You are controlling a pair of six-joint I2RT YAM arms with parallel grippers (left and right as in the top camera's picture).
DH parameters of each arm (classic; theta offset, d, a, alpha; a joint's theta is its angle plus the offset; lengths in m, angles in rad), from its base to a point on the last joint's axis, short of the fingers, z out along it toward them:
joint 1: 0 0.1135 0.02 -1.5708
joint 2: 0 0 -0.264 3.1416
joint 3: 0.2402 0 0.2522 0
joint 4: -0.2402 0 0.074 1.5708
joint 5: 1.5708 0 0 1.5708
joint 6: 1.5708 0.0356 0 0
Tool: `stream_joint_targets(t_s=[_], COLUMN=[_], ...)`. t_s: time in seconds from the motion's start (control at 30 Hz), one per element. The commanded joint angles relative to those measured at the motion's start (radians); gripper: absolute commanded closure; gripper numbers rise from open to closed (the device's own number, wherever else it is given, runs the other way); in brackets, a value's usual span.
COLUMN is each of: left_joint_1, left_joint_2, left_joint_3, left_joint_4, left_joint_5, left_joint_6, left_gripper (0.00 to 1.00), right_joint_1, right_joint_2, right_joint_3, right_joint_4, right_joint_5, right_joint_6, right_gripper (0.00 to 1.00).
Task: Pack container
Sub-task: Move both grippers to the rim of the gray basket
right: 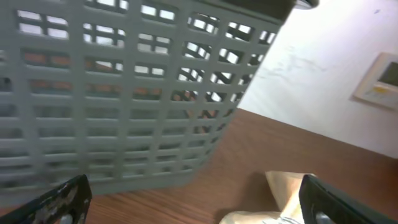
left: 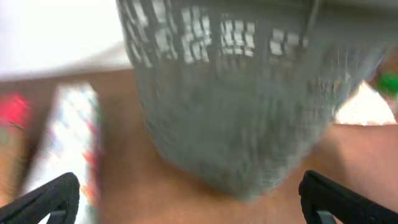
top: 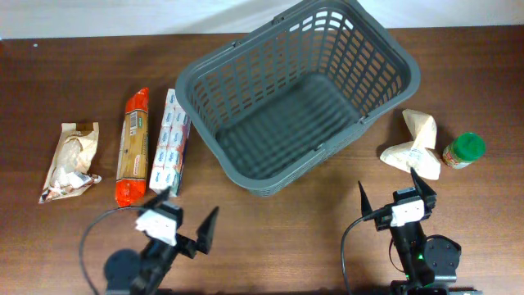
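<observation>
**Both end effectors spread and empty; wrist views showed little**

In the overhead view the container (top: pixel 242 82) sat at upper centre of the table (top: pixel 286 238), turned at an angle, with nothing visible inside it. Its far rim reached the top edge of the frame.

The left end effector (top: pixel 187 211) at lower left and the right end effector (top: pixel 391 192) at lower right both had their fingers spread wide, holding nothing and apart from every object. The arms behind them ran out of the bottom edge.

Left of the container lay a flat white printed box (top: pixel 169 142), an orange packet (top: pixel 133 146) and a paper-wrapped bundle (top: pixel 72 161). The print on them was too small to read. At right, a crumpled paper bag (top: pixel 416 146) lay just beside a green-lidded jar (top: pixel 464 151).

The left wrist view was heavily blurred. The container's grey wall (left: pixel 236 112), a pale streak that was the box (left: pixel 68 137) and two dark fingertips (left: pixel 46 199) at the bottom corners could be made out.

The right wrist view showed the lattice wall (right: pixel 124 93) filling the upper left, with the paper bag (right: pixel 286 199) cut off at the bottom edge.
</observation>
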Motion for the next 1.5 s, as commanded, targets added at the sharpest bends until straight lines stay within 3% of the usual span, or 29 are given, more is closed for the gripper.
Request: stream_joint_targets(t_s=[0.0, 0.13, 0.27, 0.37, 0.47, 0.53, 0.57, 0.63, 0.73, 0.9, 1.07, 1.27, 1.3, 1.33, 1.37, 1.4, 1.47], left_joint_1=[-0.001, -0.001, -0.001, -0.001, -0.001, -0.001, -0.001, -0.001, -0.001, -0.002, -0.001, -0.002, -0.002, -0.006, -0.014, -0.028, -0.066], left_joint_2=[0.04, 0.185, 0.365, 0.595, 0.761, 0.855, 0.927, 0.991, 1.052, 1.055, 1.039, 1.097, 1.11, 1.124, 1.133, 1.144, 1.158], left_joint_3=[0.167, 0.351, 0.534, 0.763, 0.951, 1.083, 1.206, 1.338, 1.494, 1.569, 1.569, 1.569, 1.569, 1.569, 1.569, 1.569, 1.569], left_joint_4=[-0.004, -0.075, -0.228, -0.411, -0.516, -0.571, -0.611, -0.645, -0.693, -0.702, -0.745, -0.945, -0.98, -1.025, -1.059, -1.091, -1.129], left_joint_5=[-0.211, -0.228, -0.25, -0.253, -0.253, -0.249, -0.24, -0.234, -0.235, -0.07, -0.036, -0.034, -0.033, -0.031, -0.021, 0.003, 0.047], left_joint_6=[0.008, 0.08, 0.137, 0.24, 0.264, 0.263, 0.263, 0.263, 0.284, 0.286, 0.241, 0.192, 0.192, 0.193, 0.193, 0.192, 0.192], left_gripper=[0.01, 0.01, 0.01, 0.01, 0.01, 0.01, 0.01, 0.01, 0.01, 0.01, 0.01, 0.01, 0.04, 0.2, 0.39, 0.51, 0.62], right_joint_1=[0.005, 0.005, 0.005, 0.005, 0.005, 0.005, 0.005, 0.005, 0.005, 0.005, 0.005, 0.005, 0.005, 0.005, 0.005, 0.005, 0.005], right_joint_2=[-0.008, -0.008, -0.008, -0.003, 0.037, 0.09, 0.171, 0.267, 0.452, 0.738, 0.968, 1.096, 1.115, 1.131, 1.152, 1.173, 1.225], right_joint_3=[0.003, 0.005, 0.033, 0.158, 0.332, 0.466, 0.626, 0.787, 1.057, 1.466, 1.822, 1.94, 1.94, 1.94, 1.94, 1.94, 1.94], right_joint_4=[0.003, -0.008, -0.009, -0.078, -0.233, -0.354, -0.494, -0.631, -0.846, -1.131, -1.382, -1.398, -1.395, -1.394, -1.392, -1.392, -1.392], right_joint_5=[-0.184, -0.285, -0.328, -0.296, -0.213, -0.184, -0.162, -0.133, -0.089, -0.086, -0.205, -0.335, -0.328, -0.319, -0.307, -0.298, -0.296], right_joint_6=[0.197, 0.397, 0.467, 0.476, 0.458, 0.368, 0.265, 0.193, 0.16, 0.194, 0.216, 0.225, 0.224, 0.224, 0.225, 0.225, 0.225], right_gripper=[0.01, 0.01, 0.01, 0.01, 0.02, 0.01, 0.01, 0.01, 0.01, 0.02, 0.01, 0.01, 0.02, 0.01, 0.06, 0.13, 0.19])
